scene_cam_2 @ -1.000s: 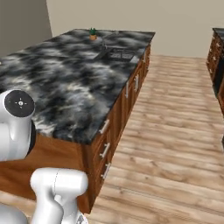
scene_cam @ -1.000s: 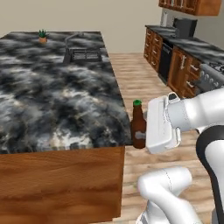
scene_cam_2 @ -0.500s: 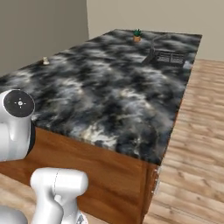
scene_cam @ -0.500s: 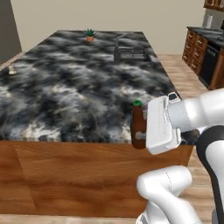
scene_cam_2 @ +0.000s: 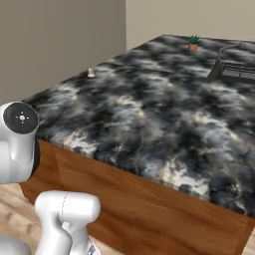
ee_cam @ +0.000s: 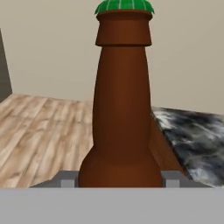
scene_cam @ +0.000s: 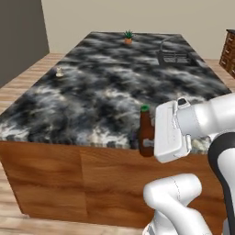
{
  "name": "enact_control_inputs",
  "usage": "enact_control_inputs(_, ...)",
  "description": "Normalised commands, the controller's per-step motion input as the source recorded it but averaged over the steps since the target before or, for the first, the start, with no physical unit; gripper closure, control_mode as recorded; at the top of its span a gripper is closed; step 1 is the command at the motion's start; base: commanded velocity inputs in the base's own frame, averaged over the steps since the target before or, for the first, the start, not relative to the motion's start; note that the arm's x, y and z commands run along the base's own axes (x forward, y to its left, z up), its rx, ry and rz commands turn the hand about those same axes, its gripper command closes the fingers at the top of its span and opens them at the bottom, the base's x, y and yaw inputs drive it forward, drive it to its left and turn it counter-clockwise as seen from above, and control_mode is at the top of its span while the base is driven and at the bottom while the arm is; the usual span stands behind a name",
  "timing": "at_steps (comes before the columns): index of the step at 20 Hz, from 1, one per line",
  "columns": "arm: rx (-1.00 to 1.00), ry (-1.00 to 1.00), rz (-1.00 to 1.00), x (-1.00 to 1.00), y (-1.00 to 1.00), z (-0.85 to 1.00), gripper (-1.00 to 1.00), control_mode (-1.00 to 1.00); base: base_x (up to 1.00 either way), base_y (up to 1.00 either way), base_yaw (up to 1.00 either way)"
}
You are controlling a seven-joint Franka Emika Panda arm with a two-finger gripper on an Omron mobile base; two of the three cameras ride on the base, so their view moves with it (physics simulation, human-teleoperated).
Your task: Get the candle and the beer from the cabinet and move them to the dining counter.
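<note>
With the end effector clamped on the beer, held upright at the near edge of the dining surface, and what may be the candle already there, step 2 needs lifting it over and setting down.

Upright brown green-capped beer at dining counter edge; small candle atop.
</note>
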Motion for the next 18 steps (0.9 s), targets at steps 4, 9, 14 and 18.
enact_control_inputs(4,0.0,0.0,0.0,0.0,0.0,0.0,1.0,1.0,0.45,1.0,0.07)
enact_control_inputs(9,0.0,0.0,0.0,0.0,0.0,0.0,1.0,1.0,0.52,1.0,0.03)
enact_control_inputs(14,0.0,0.0,0.0,0.0,0.0,0.0,1.0,1.0,0.64,1.0,0.0)
enact_control_inputs(18,0.0,0.0,0.0,0.0,0.0,0.0,1.0,1.0,0.73,1.0,0.0)
